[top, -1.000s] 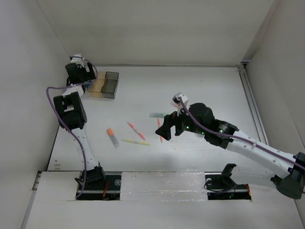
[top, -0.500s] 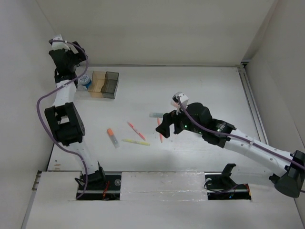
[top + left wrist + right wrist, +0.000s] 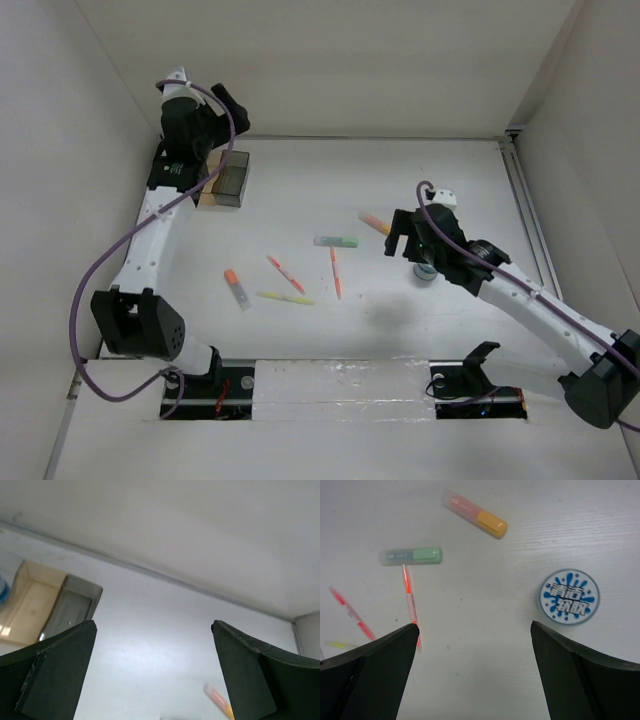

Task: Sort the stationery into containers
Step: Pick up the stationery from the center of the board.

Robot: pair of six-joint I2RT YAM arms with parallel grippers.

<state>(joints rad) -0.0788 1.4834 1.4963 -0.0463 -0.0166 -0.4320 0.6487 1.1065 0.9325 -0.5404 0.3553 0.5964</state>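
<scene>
Containers (image 3: 232, 178) partly hidden by outstretched left arm (image 3: 150, 240), fingers (image 3: 55, 675) spread.

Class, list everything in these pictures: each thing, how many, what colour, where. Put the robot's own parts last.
bins: two visible, amber and dark grey, joined, far left corner
blue item: one, beside the amber bin, mostly cut off
orange-red pens: two, centre
yellow pen: one, just nearer than them
orange-capped marker: one, left of the pens
green-capped marker: one, beyond the pens
pink-and-orange marker: one, right of the green-capped one
roll: one, blue and white, right of centre
left tool: one, black, open, raised by the bins
right tool: one, black, open, hovering beside the roll
</scene>
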